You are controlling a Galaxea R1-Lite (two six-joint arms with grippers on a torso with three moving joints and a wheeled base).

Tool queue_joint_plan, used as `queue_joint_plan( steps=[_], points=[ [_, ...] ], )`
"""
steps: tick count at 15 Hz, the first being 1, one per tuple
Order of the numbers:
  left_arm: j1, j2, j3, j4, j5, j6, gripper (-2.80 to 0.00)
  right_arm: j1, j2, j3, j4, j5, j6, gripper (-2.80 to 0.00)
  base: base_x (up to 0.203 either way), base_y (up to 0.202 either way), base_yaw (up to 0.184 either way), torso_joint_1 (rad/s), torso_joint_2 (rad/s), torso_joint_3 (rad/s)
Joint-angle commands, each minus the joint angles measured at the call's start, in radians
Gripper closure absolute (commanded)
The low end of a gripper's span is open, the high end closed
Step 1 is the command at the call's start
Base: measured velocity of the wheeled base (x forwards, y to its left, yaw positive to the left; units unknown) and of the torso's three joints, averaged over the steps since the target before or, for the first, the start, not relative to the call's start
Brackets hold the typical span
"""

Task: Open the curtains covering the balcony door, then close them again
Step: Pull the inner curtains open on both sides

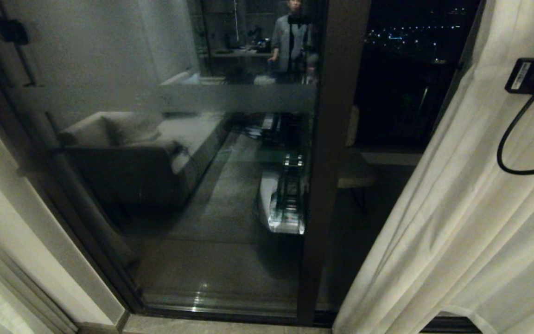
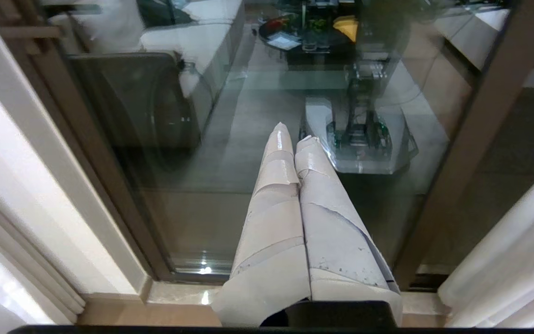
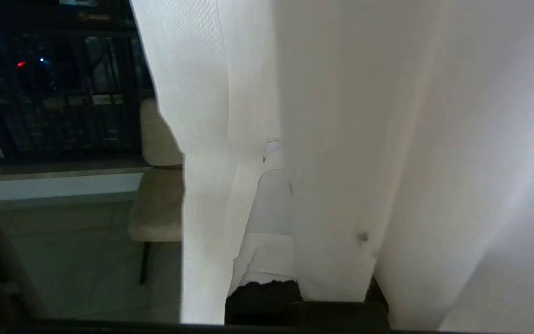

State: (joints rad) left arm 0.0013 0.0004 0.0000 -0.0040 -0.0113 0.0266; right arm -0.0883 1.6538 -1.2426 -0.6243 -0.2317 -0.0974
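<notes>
Curtains [image 1: 461, 222] fill the right side of your head view, cream-white and falling in long pleats from the upper right corner down to the bottom edge, bunched aside so most of the balcony door [image 1: 336, 139] is bare. You see the door's dark frame post just right of centre, and its glass to the left carries a frosted band and reflections of a sofa, a person and the robot's base.

Only the right wrist view shows you the right claw [image 3: 271, 157]: its taped fingers lie closed, tucked between two folds of the curtains [image 3: 341, 139], with fabric draped over one of them; whether any cloth is pinched you cannot tell. Through the gap at that frame's left you see a pale chair [image 3: 155, 204] outside.

Only the left wrist view shows you the left claw [image 2: 292, 139], at frame centre, closed with fingers pressed together, holding nothing, pointing at the door's glass [image 2: 230, 153], with the curtain edge [image 2: 508, 260] at lower right.
</notes>
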Motion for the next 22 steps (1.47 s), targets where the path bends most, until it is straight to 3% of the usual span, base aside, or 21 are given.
queue_joint_plan(
  steps=[1, 22],
  points=[
    [0.0, 0.0, 0.0, -0.001, 0.001, -0.004, 0.0, -0.01, -0.009, 0.003, -0.005, -0.001, -0.001, 0.0, 0.0, -0.188, 0.003, -0.001, 0.0, 0.002],
    [0.0, 0.0, 0.0, -0.001, 0.001, -0.014, 0.0, -0.167, -0.022, 0.014, 0.0, 0.006, -0.016, 0.0, 0.0, -0.19, 0.001, 0.002, 0.0, 0.002]
  ],
)
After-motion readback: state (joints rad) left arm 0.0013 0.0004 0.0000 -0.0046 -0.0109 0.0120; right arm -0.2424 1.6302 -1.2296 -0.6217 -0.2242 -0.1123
